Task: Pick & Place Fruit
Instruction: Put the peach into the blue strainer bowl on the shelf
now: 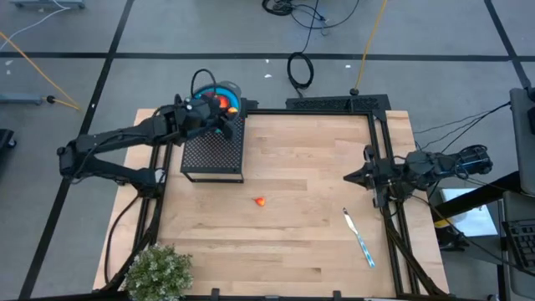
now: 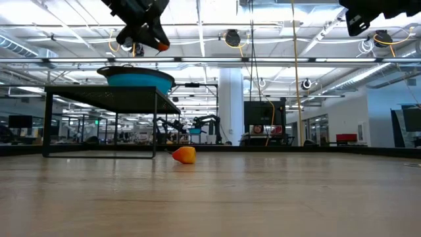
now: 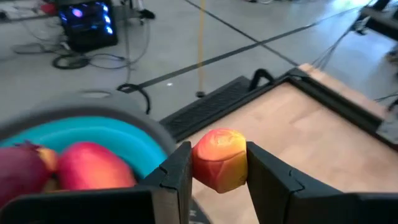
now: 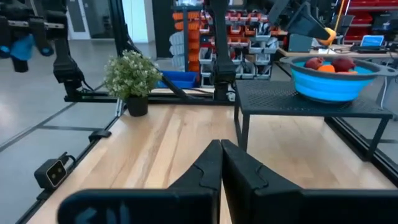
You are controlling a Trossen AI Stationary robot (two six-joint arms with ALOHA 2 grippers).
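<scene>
A teal bowl (image 1: 227, 94) with a grey rim stands on a black mesh stand (image 1: 213, 150) at the far left; red fruit (image 3: 93, 165) lie in it. My left gripper (image 3: 217, 152) is up beside the bowl's rim, shut on a small orange-yellow fruit (image 3: 219, 158). In the low view this fruit (image 2: 161, 45) hangs above the bowl (image 2: 135, 79). Another small orange fruit (image 1: 260, 201) lies on the table's middle. My right gripper (image 4: 221, 163) is shut on nothing, drawn back at the table's right edge (image 1: 365, 176). My left gripper pinches the orange-yellow fruit by its two opposite sides (image 3: 198, 163) between its two fingers. The fingers come from the table's left, slanting a little downward. The fruit is lifted clear, above the stand and beside the bowl's rim (image 3: 149, 127).
A slim white and blue utensil (image 1: 359, 238) lies on the table at the near right. A bushy green plant (image 1: 159, 272) stands at the near left corner. A black frame (image 1: 334, 104) runs along the far and right edges. Bare wood lies between the stand and the right arm.
</scene>
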